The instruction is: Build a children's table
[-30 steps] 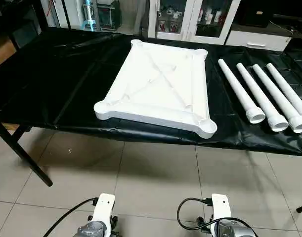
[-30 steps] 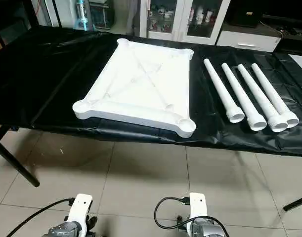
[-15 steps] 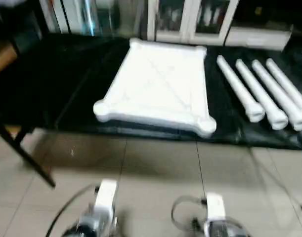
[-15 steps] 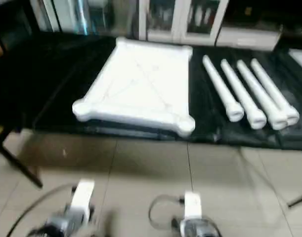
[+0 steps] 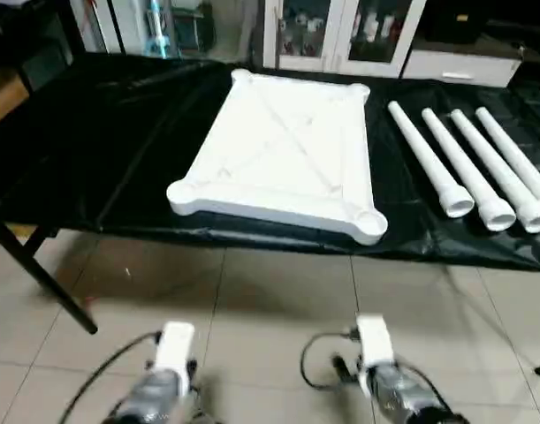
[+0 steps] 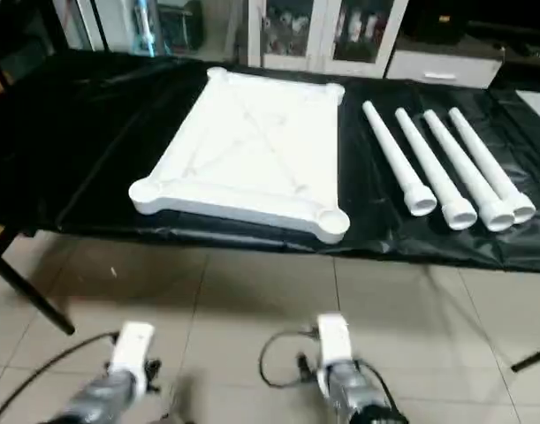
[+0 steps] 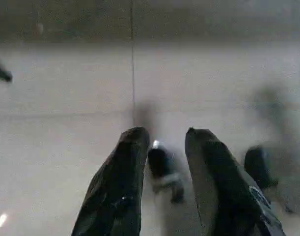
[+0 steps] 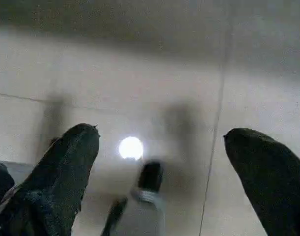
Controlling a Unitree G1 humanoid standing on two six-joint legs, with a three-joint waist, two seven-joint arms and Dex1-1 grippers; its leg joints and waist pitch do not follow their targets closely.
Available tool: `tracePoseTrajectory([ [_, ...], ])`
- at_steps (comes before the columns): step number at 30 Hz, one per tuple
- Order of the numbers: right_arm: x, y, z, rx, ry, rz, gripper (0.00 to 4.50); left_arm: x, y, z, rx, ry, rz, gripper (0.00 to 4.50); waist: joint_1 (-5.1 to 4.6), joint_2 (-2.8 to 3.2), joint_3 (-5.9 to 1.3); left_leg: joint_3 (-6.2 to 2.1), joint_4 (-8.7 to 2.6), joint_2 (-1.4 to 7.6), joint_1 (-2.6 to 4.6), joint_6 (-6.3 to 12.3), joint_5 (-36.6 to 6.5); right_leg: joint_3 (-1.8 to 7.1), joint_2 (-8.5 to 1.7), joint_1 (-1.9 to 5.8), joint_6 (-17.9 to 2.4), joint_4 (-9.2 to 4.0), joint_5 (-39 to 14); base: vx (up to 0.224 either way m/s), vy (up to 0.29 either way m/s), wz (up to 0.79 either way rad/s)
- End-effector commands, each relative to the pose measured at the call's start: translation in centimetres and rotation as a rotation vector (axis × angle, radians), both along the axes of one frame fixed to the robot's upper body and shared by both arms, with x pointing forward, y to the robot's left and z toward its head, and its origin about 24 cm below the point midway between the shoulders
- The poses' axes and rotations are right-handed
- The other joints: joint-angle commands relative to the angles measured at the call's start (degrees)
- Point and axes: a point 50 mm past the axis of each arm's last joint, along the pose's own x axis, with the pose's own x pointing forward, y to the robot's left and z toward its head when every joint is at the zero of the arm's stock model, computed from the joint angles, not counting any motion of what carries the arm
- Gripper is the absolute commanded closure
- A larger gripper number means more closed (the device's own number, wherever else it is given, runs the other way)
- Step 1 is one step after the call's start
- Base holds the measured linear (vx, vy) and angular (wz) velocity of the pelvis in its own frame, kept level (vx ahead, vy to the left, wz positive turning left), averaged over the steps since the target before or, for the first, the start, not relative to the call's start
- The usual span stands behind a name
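The children's table top [image 5: 283, 159] lies upside down on the black-draped work table [image 5: 102, 132], its X ribs and round corner sockets facing up. To its right, four white tube legs [image 5: 429, 163] lie side by side, flared ends towards me. My two silver forearms, left [image 5: 163, 389] and right [image 5: 384, 380], hang low over the tiled floor, well short of the work table. In the left wrist view my left gripper [image 7: 164, 135] stands narrowly open over the floor, holding nothing. My right gripper [image 8: 164, 135] is wide open and also holds nothing.
Pale floor tiles [image 5: 278, 300] lie between me and the work table's front edge. A black table leg [image 5: 40, 274] slants down at the left. Glass-door cabinets [image 5: 340, 35] stand behind the work table.
Both forearms have come slightly further up into the head view, blurred by motion, and the picture has shifted a little. The table top and legs lie as before.
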Motion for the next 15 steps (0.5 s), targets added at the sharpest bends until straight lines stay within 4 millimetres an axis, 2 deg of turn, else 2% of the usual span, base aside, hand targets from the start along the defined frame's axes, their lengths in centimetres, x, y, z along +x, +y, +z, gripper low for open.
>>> tracePoseTrajectory([
  [1, 0.5, -0.9, 0.7, -0.022, -0.065, 0.051, 0.0, 0.4, 0.0, 0.8, -0.029, -0.089, -0.055, 2.95, 0.29, -0.46, -2.88, -2.35, -4.83, 5.72, 1.49, 3.76, -11.83, 2.53, -5.03, 0.89, -14.46, -3.75, 0.4, 0.0, 0.0, 0.0],
  [3, 0.7, -2.1, 1.5, -0.047, -0.143, 0.046, 0.0, 0.4, 0.5, 2.1, -0.036, -0.192, -0.105, 2.95, 0.68, -0.55, -2.81, -2.37, -4.89, 5.89, 1.54, 4.0, -11.82, 2.55, -5.15, 0.95, -14.19, -3.8, 0.08, 0.0, 0.0, 0.0],
  [4, 0.7, -2.8, 2.3, -0.041, -0.199, 0.045, 0.0, 0.2, 0.9, 3.6, -0.058, -0.277, -0.139, 2.95, 0.84, -0.95, -2.73, -2.28, -4.9, 6.02, 1.5, 4.29, -11.39, 2.54, -4.84, 0.82, -13.52, -3.62, 0.77, 0.0, 0.0, 0.0],
  [5, 0.7, -2.8, 2.3, -0.041, -0.199, 0.045, 0.0, 0.2, 0.9, 3.6, -0.058, -0.277, -0.139, 2.95, 1.13, -0.82, -2.79, -2.4, -4.98, 6.21, 1.52, 4.19, -11.63, 2.54, -4.92, 1.05, -13.2, -3.58, 0.79, 0.0, 0.0, 0.0],
  [6, 0.6, -2.9, 2.6, -0.033, -0.217, 0.05, 0.0, 0.1, 1.0, 4.3, -0.071, -0.304, -0.152, 2.95, 1.0, -0.82, -2.74, -2.2, -4.96, 5.93, 1.59, 4.13, -11.87, 2.53, -4.49, 0.75, -13.09, -3.61, 0.62, 0.0, 0.0, 0.0],
  [8, -0.2, -3.0, 4.4, 0.03, -0.297, 0.09, 0.0, -0.9, 0.7, 6.9, -0.13, -0.395, -0.204, 2.95, 1.37, -1.11, -2.37, -2.33, -5.37, 6.21, 1.52, 3.28, -14.55, 2.79, -4.47, 0.97, -12.14, -3.87, -1.23, 0.0, 0.0, 0.0],
  [9, -0.4, -3.0, 4.9, 0.045, -0.314, 0.1, 0.0, -1.1, 0.6, 7.5, -0.137, -0.416, -0.213, 2.95, 1.41, -1.2, -1.77, -2.39, -5.9, 6.31, 1.42, 2.87, -18.11, 2.82, -4.26, 0.56, -10.97, -4.5, -5.0, 0.0, 0.0, 0.0],
  [10, -1.1, -2.7, 6.4, 0.106, -0.364, 0.117, 0.0, -1.6, 0.4, 8.7, -0.147, -0.459, -0.214, 2.95, 1.16, -0.9, -1.8, -2.31, -5.95, 5.99, 1.7, 2.09, -20.14, 2.8, -3.99, 0.3, -10.7, -4.7, -7.71, 0.0, 0.0, 0.0],
  [11, -1.2, -2.6, 6.9, 0.118, -0.379, 0.12, 0.0, -1.7, 0.3, 9.1, -0.148, -0.472, -0.217, 2.95, 1.38, -1.19, -1.69, -2.54, -6.1, 6.1, 1.76, 0.98, -22.29, 3.07, -4.08, 0.34, -9.37, -5.11, -11.03, 0.0, 0.0, 0.0],
  [12, -1.3, -2.5, 7.1, 0.125, -0.387, 0.122, 0.0, -1.8, 0.3, 9.3, -0.149, -0.48, -0.218, 2.95, 1.2, -0.68, -1.54, -2.59, -6.29, 5.92, 1.86, 0.3, -23.38, 3.08, -3.89, 0.07, -8.9, -5.29, -12.89, 0.0, 0.0, 0.0],
  [13, -1.6, -2.3, 10.0, 0.17, -0.481, 0.129, 0.0, -1.9, 0.2, 11.5, -0.179, -0.563, -0.206, 2.95, 0.94, -0.62, -1.27, -2.82, -6.53, 5.68, 1.96, -1.91, -26.84, 3.24, -3.85, -0.22, -7.05, -5.99, -18.95, 0.0, 0.0, 0.0],
  [15, -1.9, -2.1, 12.7, 0.2, -0.566, 0.142, 0.0, -2.0, 0.2, 13.6, -0.235, -0.632, -0.18, 2.95, 1.34, -0.8, -1.24, -3.07, -6.71, 5.92, 1.95, -2.57, -27.23, 3.35, -3.7, -0.06, -5.56, -5.82, -18.27, 0.0, 0.0, 0.0],
])
